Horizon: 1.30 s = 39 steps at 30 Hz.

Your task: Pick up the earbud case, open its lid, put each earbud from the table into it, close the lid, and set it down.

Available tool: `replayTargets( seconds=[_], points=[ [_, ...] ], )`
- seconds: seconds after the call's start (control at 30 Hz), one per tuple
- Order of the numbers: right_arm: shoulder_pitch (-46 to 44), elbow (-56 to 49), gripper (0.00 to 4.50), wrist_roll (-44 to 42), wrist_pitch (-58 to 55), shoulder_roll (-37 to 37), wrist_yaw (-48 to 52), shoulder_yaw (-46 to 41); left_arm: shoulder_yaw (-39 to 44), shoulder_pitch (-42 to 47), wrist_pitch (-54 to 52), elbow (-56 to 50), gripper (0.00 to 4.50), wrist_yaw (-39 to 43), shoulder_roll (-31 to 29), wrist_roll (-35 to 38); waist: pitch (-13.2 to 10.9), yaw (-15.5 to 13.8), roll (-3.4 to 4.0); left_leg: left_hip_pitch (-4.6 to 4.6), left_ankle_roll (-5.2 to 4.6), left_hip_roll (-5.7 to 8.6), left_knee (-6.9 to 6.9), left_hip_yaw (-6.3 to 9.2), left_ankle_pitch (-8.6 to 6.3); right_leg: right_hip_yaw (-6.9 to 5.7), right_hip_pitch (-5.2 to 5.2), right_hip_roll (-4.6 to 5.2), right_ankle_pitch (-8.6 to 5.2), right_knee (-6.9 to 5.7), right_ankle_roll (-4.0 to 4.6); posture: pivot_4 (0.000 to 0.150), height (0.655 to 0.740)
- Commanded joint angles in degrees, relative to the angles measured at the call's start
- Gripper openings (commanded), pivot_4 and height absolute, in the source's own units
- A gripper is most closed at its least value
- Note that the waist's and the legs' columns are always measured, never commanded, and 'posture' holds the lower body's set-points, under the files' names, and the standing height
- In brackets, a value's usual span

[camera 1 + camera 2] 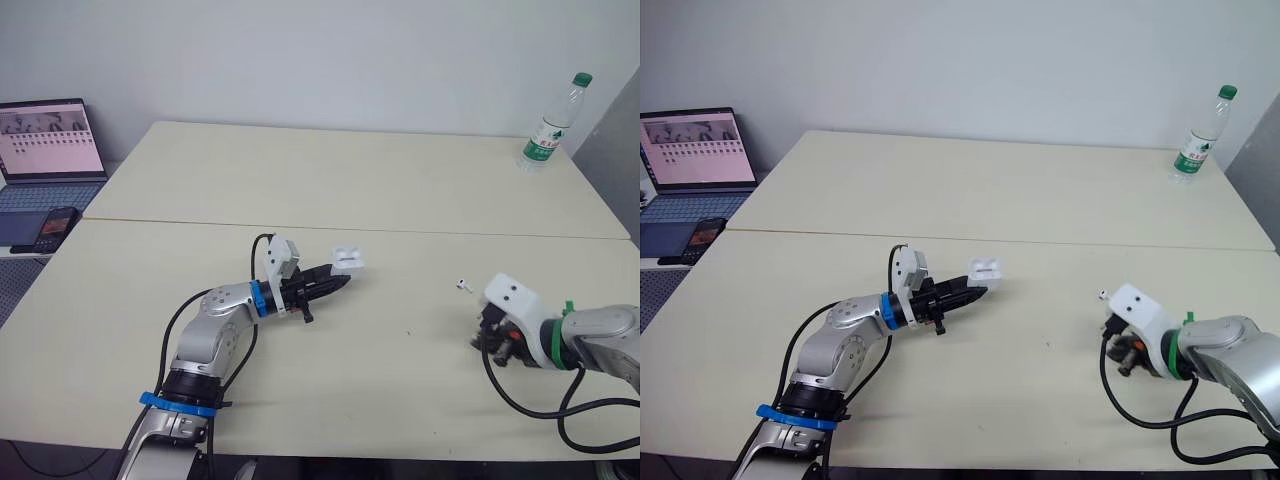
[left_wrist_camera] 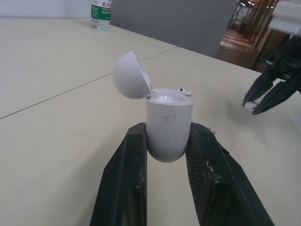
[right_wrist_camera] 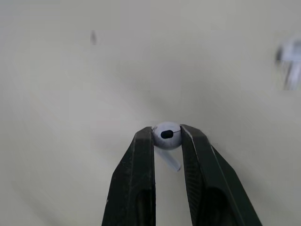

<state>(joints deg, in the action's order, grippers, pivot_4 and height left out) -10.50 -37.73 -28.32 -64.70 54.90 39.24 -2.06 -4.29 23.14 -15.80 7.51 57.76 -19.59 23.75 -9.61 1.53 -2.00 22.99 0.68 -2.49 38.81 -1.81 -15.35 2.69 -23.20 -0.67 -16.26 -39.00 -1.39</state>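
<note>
My left gripper is shut on the white earbud case, held upright just above the table's middle. The case's lid is swung open. At the front right, my right gripper points down at the table and is shut on a white earbud, pinched by its round head with the stem hanging below. A second earbud lies on the table between the two grippers, nearer the right one. It appears blurred as the second earbud in the right wrist view.
A water bottle stands at the far right corner of the table. A laptop and a phone sit on a side surface off the table's left edge. A seam runs across the beige tabletop.
</note>
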Motion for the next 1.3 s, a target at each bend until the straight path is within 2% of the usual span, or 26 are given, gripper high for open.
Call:
replayTargets(
  seconds=[0.03, 0.3, 0.47, 0.57, 0.63, 0.93, 1.3],
  points=[
    [-0.83, 0.74, 0.42, 0.02, 12.33, -4.95, 0.63, -5.04, 0.25, 1.33, 0.99, -2.35, 0.78, -1.63, 1.84, 0.41, 0.00, 0.00, 0.00, 0.00, 0.00, 0.00, 0.00, 0.00, 0.00, -0.01, 0.00, 0.00, 0.00, 0.00, 0.00, 0.150, 0.7362],
    [-4.97, 4.88, 0.42, -4.03, 23.37, -23.45, -5.81, -9.09, -0.01, 4.01, 2.57, -2.76, 0.78, -6.57, 6.38, -0.75, -0.01, -0.01, -0.02, 0.01, 0.00, -0.02, 0.00, 0.03, 0.00, 0.02, 0.01, -0.02, 0.16, -0.04, 0.25, 0.150, 0.7362],
    [-8.65, 7.38, 0.42, -9.18, 23.30, -32.65, -11.16, -11.10, -0.90, 6.20, 4.19, -2.12, 0.78, -9.55, 10.04, -1.78, 0.00, -0.02, 0.01, 0.01, 0.00, -0.01, 0.00, 0.00, 0.00, 0.02, 0.01, -0.03, 0.18, -0.04, 0.28, 0.150, 0.7362],
    [-10.37, 8.54, 0.42, -14.02, 23.26, -37.29, -13.91, -12.57, -1.92, 6.94, 4.47, -2.76, 0.78, -10.70, 12.04, -2.20, 0.00, 0.00, 0.01, 0.02, 0.00, -0.02, -0.01, 0.02, 0.00, 0.03, 0.01, -0.02, 0.18, -0.04, 0.28, 0.150, 0.7362],
    [-12.15, 9.67, 0.42, -20.19, 21.49, -40.90, -17.24, -14.28, -2.90, 7.74, 5.26, -2.64, 0.78, -11.70, 13.51, -3.10, 0.00, 0.06, 0.02, 0.02, 0.00, -0.03, -0.03, 0.04, 0.00, 0.05, 0.00, -0.02, 0.19, -0.05, 0.29, 0.150, 0.7362],
    [-12.94, 9.92, 0.42, -28.18, 19.51, -43.71, -24.01, -13.12, -3.75, 10.08, 6.31, -1.41, 0.78, -14.29, 16.86, -4.17, -0.01, 0.08, 0.04, 0.03, 0.00, -0.03, -0.05, 0.05, 0.00, 0.06, 0.00, -0.03, 0.20, -0.04, 0.31, 0.150, 0.7362],
    [-10.12, 9.84, 0.42, -27.29, 20.56, -45.54, -29.43, -9.41, -3.10, 10.47, 10.50, 0.91, 0.78, -14.70, 17.28, -4.98, -0.01, 0.09, 0.03, 0.04, 0.00, -0.04, -0.07, 0.06, 0.00, 0.05, -0.02, -0.06, 0.19, -0.02, 0.30, 0.150, 0.7362]
  ],
)
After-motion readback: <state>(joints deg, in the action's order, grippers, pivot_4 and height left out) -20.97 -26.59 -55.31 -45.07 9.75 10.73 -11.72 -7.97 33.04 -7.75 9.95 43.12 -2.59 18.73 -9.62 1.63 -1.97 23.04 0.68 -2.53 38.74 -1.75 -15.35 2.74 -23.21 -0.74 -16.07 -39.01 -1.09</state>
